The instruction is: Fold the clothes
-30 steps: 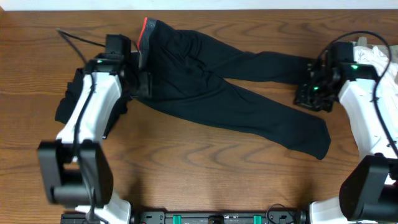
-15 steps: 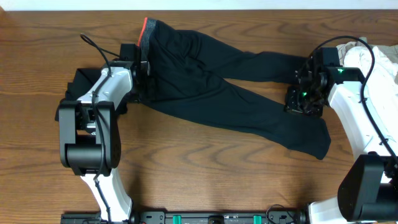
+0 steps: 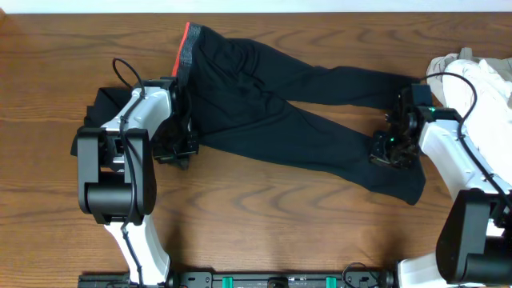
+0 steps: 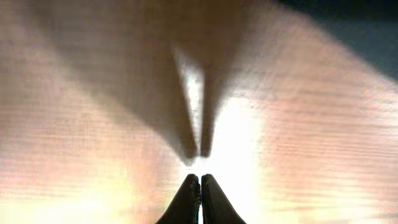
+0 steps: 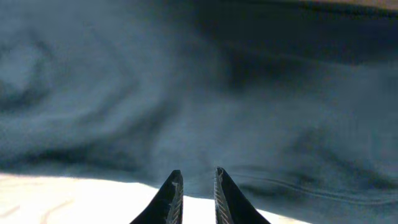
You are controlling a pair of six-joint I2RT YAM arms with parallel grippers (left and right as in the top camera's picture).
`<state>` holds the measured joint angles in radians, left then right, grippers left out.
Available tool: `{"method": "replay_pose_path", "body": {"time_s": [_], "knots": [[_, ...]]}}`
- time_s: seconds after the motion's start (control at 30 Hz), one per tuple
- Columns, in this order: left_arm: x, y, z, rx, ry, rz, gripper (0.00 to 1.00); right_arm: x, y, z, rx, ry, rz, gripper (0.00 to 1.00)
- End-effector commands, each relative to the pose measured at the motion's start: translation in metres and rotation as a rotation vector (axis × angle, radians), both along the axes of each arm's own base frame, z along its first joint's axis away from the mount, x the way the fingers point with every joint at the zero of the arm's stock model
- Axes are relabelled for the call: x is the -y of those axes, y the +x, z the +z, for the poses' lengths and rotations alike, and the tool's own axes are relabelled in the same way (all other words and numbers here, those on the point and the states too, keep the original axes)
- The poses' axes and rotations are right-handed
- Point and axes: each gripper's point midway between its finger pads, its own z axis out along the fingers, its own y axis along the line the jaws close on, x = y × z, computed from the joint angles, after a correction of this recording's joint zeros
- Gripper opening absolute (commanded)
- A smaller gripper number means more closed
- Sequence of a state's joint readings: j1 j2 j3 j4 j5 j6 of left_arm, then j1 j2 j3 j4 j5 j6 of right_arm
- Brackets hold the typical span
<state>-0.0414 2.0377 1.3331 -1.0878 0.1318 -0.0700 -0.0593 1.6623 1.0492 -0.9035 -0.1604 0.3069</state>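
Note:
The clothes [image 3: 264, 104] are long black trousers spread across the table, with the grey and red waistband [image 3: 186, 50] at the far left and both legs running right. My left gripper [image 3: 181, 152] sits at the near-left corner of the waist end. In the left wrist view it [image 4: 200, 177] is shut with nothing between the fingers, over bare wood, with the dark clothes [image 4: 367, 25] at the top right. My right gripper [image 3: 391, 152] is over the nearer leg close to its cuff. Its fingers [image 5: 198, 173] stand a little apart above the edge of the clothes [image 5: 199, 93], holding nothing.
A small black folded garment [image 3: 98, 108] lies left of the left arm. A heap of white cloth [image 3: 476, 76] sits at the far right. The wooden table [image 3: 264, 224] shows bare in front of the trousers.
My left gripper has come from the waistband toward the front onto the wood and shut. My right gripper has shifted a little nearer along the lower leg.

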Motion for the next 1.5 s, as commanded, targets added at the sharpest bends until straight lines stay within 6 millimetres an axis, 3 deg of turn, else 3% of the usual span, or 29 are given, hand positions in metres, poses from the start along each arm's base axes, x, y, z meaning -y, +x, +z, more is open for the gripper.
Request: {"method": "replay_pose_path", "body": {"time_s": [0.0, 0.13, 0.23, 0.3, 0.33, 0.4, 0.8, 0.97, 1.0, 1.17, 1.47], "knots": [[-0.005, 0.008, 0.011, 0.062, 0.035, 0.004, 0.06, 0.019, 0.004, -0.004, 0.007, -0.036, -0.067, 0.17], [-0.003, 0.05, 0.029, 0.281, 0.026, 0.006, 0.07, 0.018, 0.004, -0.009, 0.019, 0.001, -0.083, 0.25], [-0.002, 0.075, 0.041, 0.408, 0.02, 0.009, 0.32, 0.012, 0.001, -0.014, 0.016, 0.036, -0.081, 0.32], [-0.001, 0.083, 0.041, 0.44, 0.018, 0.01, 0.46, 0.012, -0.002, -0.018, 0.014, 0.034, -0.081, 0.47], [-0.001, 0.085, 0.039, 0.443, 0.018, 0.01, 0.5, 0.012, -0.003, -0.02, 0.014, 0.035, -0.082, 0.56], [-0.001, 0.088, 0.034, 0.442, 0.018, 0.01, 0.56, 0.012, -0.006, -0.023, 0.009, 0.036, -0.086, 0.61], [-0.001, 0.089, -0.011, 0.371, 0.021, 0.009, 0.64, 0.011, -0.008, -0.025, 0.002, 0.037, -0.089, 0.64], [-0.002, 0.103, -0.012, 0.423, 0.026, 0.01, 0.64, 0.011, -0.008, -0.025, 0.002, 0.036, -0.089, 0.64], [-0.002, 0.105, -0.011, 0.434, 0.026, 0.01, 0.6, 0.011, -0.008, -0.025, 0.001, 0.036, -0.089, 0.64], [-0.001, 0.101, -0.012, 0.417, 0.026, 0.01, 0.07, 0.013, -0.012, -0.025, -0.015, 0.026, -0.09, 0.63], [-0.004, 0.039, -0.011, 0.159, 0.053, 0.064, 0.06, 0.031, -0.035, -0.032, -0.105, -0.06, -0.153, 0.58]]}}
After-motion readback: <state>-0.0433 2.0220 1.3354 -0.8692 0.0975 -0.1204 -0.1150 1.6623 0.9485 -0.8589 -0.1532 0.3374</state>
